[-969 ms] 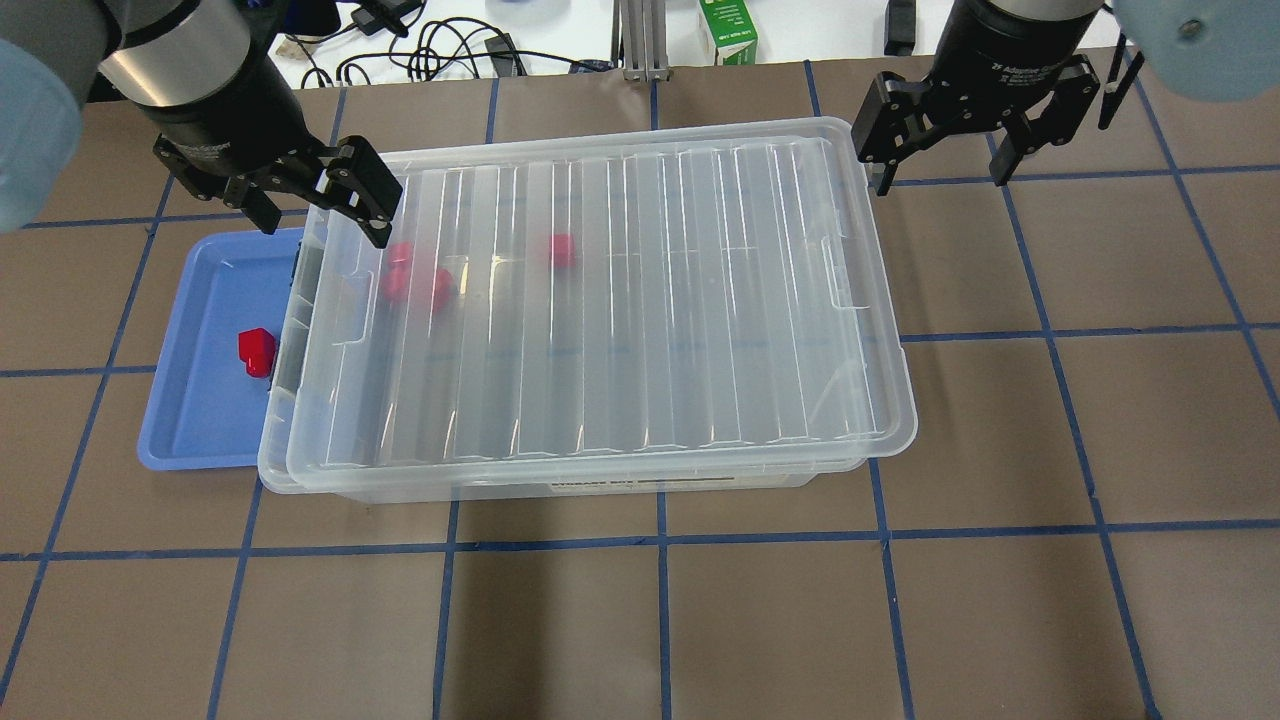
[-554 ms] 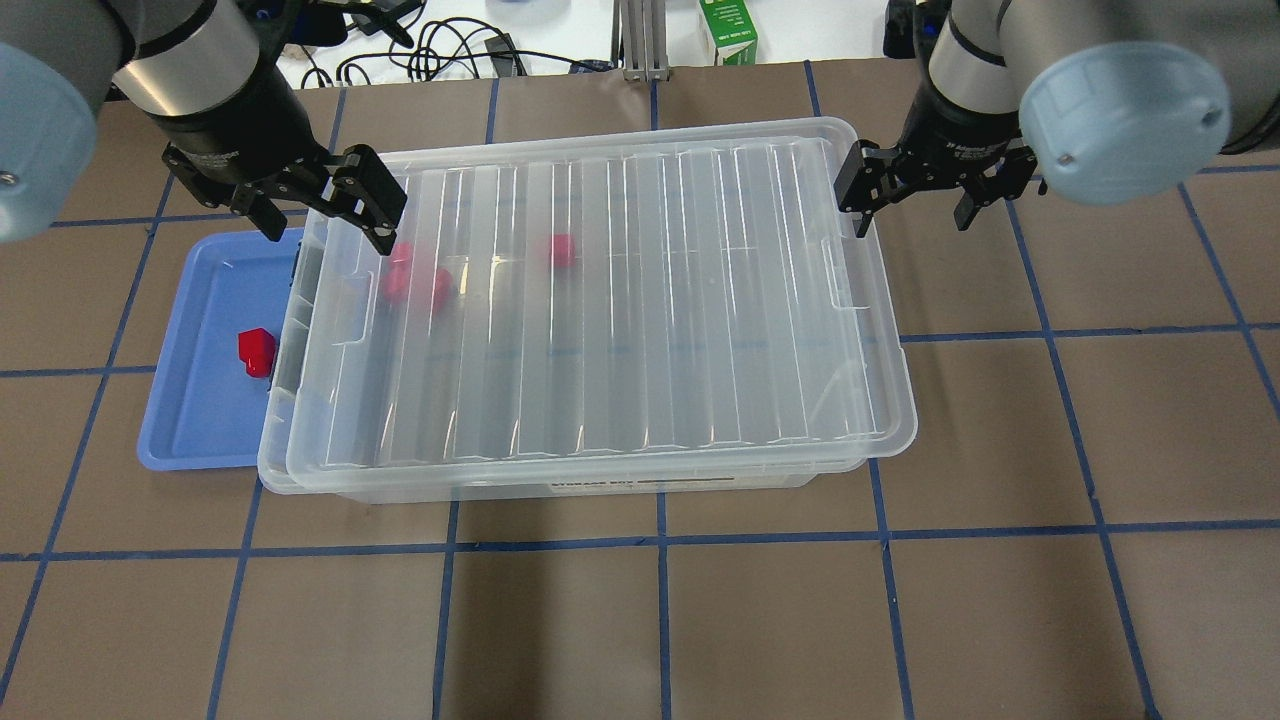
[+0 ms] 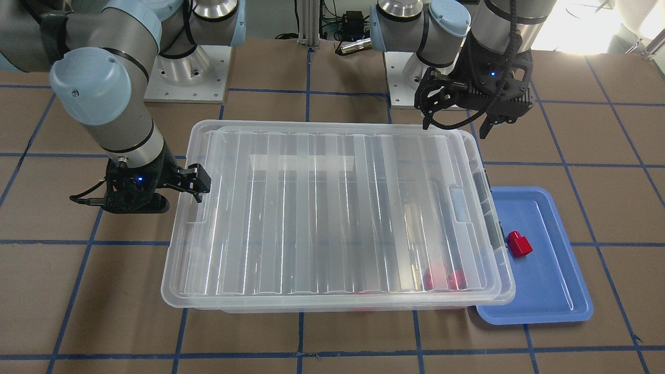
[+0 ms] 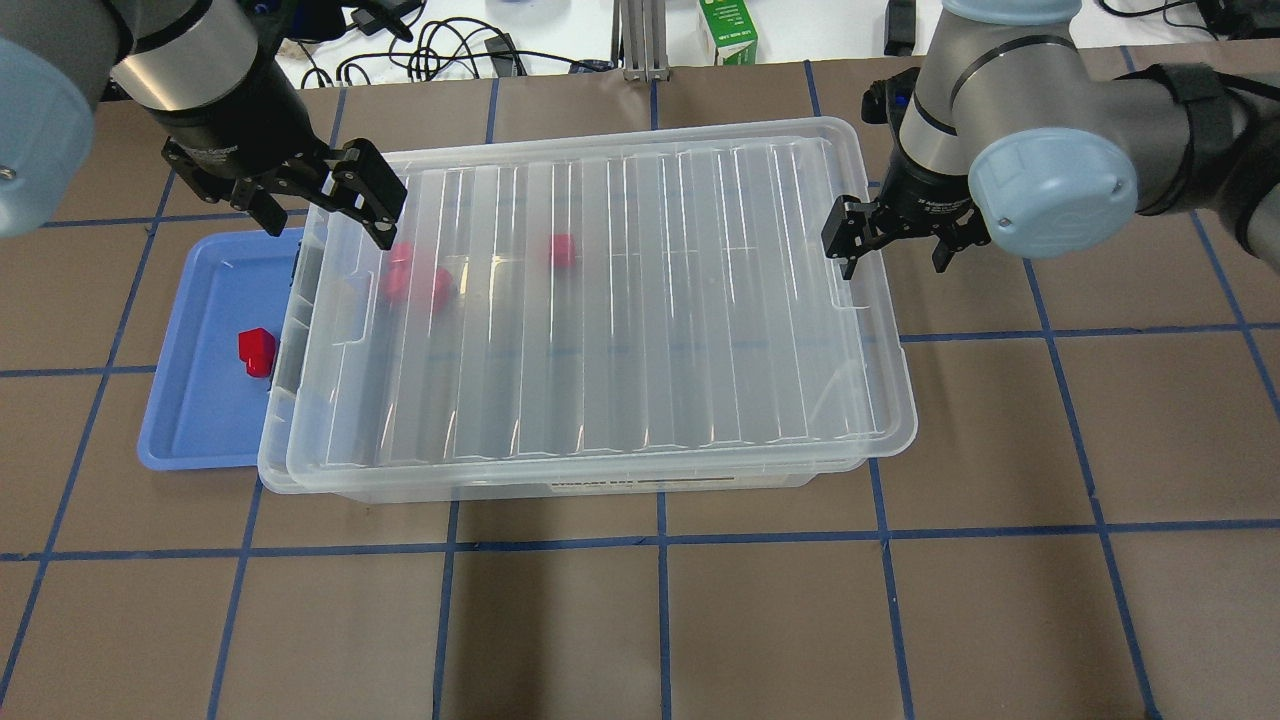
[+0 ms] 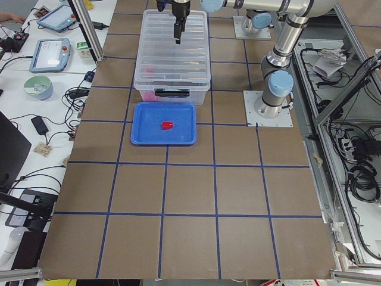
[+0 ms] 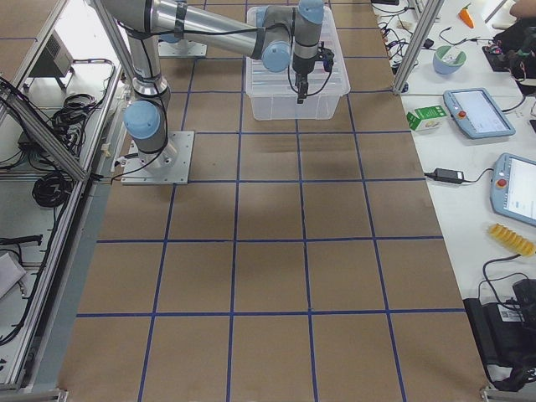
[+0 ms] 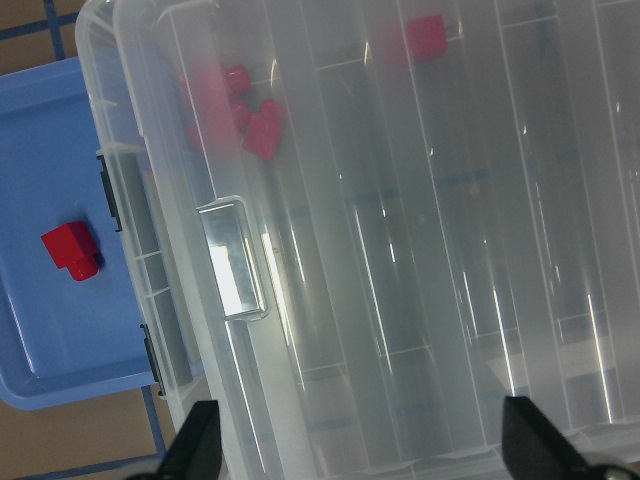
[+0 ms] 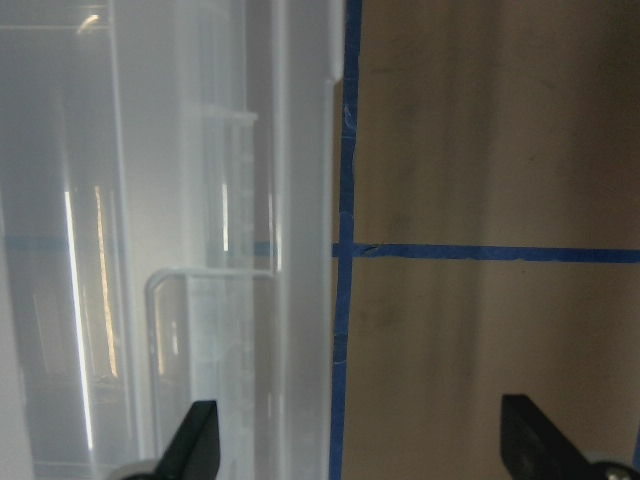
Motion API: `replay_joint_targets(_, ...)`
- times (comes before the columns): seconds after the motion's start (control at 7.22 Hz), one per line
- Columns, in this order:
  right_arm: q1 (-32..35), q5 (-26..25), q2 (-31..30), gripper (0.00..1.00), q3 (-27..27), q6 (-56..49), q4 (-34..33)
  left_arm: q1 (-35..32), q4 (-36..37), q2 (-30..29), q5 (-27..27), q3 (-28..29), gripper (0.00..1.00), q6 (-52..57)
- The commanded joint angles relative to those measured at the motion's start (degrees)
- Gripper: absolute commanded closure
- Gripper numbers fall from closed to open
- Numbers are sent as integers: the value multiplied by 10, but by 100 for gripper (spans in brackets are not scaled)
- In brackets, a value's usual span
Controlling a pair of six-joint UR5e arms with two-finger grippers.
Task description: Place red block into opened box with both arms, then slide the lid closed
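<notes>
Glossy red block (image 4: 256, 352); clear ribbed lid (image 4: 600, 300).

The ribbed clear lid (image 4: 620, 300) is laid on the box (image 4: 400, 488), slightly offset. One red block (image 4: 256, 352) is left in the blue tray (image 4: 200, 420) alongside; other red blocks (image 4: 415, 285) are seen inside.

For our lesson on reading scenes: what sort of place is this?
Likely a robotics lab: a left arm and right arm bolted at a tape-gridded table, control tablets beside it, and bundled cables.
</notes>
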Motion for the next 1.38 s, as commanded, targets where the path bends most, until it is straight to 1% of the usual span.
replay_joint_targets(0.0,-2,-56,1,0,4,-2,-1,1,0,1,-4,1,0,0)
replay_joint_targets(0.14,-4,-85,1,0,4,-3,-3,1,0,1,-3,1,0,-1)
replay_joint_targets(0.28,-11,-130,0,0,4,-22,-2,1,0,1,-1,2,0,0)
replay_joint_targets(0.42,-24,-151,0,0,4,-50,-1,1,0,1,-1,0,0,0)
replay_joint_targets(0.69,-60,-158,-3,0,4,-65,-1,0,0,-2,-2,0,0,-1)
replay_joint_targets(0.83,-75,-173,-4,0,3,-81,-1,1,0,0,-3,2,0,-1)
replay_joint_targets(1.25,-115,-173,-4,0,3,-139,-1,1,0,-1,-1,1,0,-1)
